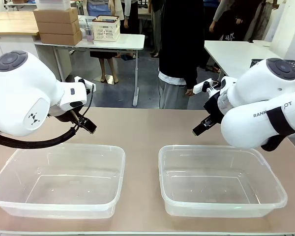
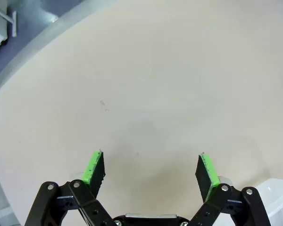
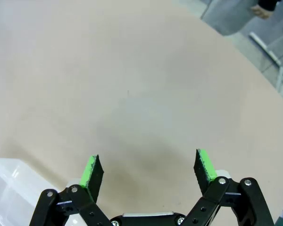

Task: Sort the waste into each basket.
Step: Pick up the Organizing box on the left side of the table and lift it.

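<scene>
Two see-through plastic tubs stand on the beige table, the left tub and the right tub; nothing lies in either. No cans or bottles are in view. My left gripper hovers over the table just behind the left tub, and its wrist view shows the left gripper open over bare tabletop. My right gripper hangs behind the right tub; the right gripper is open too, with nothing between its green pads. A corner of a tub shows at the lower left of the right wrist view.
A person in a black top stands at the far edge of the table. Behind are a white table with cardboard boxes and a pale lattice basket. Another white table stands at the back right.
</scene>
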Controlling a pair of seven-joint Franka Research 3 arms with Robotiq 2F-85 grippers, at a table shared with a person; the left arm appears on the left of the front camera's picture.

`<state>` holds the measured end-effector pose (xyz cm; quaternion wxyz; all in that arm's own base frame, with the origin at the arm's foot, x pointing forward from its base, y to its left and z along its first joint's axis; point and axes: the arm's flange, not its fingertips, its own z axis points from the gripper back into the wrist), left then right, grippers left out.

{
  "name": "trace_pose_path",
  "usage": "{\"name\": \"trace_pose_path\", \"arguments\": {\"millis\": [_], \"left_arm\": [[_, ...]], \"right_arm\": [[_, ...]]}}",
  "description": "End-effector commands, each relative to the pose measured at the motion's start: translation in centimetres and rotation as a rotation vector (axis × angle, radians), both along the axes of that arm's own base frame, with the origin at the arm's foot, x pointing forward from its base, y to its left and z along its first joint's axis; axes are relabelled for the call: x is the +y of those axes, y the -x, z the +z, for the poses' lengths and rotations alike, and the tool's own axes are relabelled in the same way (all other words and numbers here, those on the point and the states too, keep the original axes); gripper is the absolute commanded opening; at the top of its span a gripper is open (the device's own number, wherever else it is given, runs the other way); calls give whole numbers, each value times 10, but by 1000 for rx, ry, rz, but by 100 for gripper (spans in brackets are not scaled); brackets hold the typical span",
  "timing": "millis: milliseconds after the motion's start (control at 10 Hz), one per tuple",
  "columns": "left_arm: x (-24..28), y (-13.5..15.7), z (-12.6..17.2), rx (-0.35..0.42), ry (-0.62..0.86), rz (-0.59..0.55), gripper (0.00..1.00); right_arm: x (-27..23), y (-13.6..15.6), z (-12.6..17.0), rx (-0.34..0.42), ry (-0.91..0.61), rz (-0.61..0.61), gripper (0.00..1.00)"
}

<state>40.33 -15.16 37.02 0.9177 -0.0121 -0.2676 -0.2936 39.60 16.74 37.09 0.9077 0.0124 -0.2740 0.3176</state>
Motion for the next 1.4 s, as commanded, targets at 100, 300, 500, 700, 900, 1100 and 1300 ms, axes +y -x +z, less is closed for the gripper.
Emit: {"name": "trace_pose_path", "arguments": {"millis": [100, 300, 500, 700, 900, 1100, 1300], "left_arm": [[0, 0, 0, 0, 0, 0, 100], [-2, 3, 29, -2, 88, -84, 100], [14, 29, 107, 77, 122, -138, 100], [39, 76, 157, 59, 117, -34, 100], [58, 123, 169, -9, 81, -37, 100], [40, 76, 164, 43, 127, -56, 100], [67, 100, 192, 89, 204, -113, 100]], "right_arm": [[0, 0, 0, 0, -1, 0, 100], [6, 8, 28, -35, -2, 40, 100], [4, 39, 100, -69, -31, 82, 100], [-19, 93, 143, -52, -30, 83, 100], [-29, 164, 149, -132, 59, 65, 100], [-2, 83, 156, -79, -23, 77, 100], [-37, 120, 189, -14, -239, 119, 100]]}}
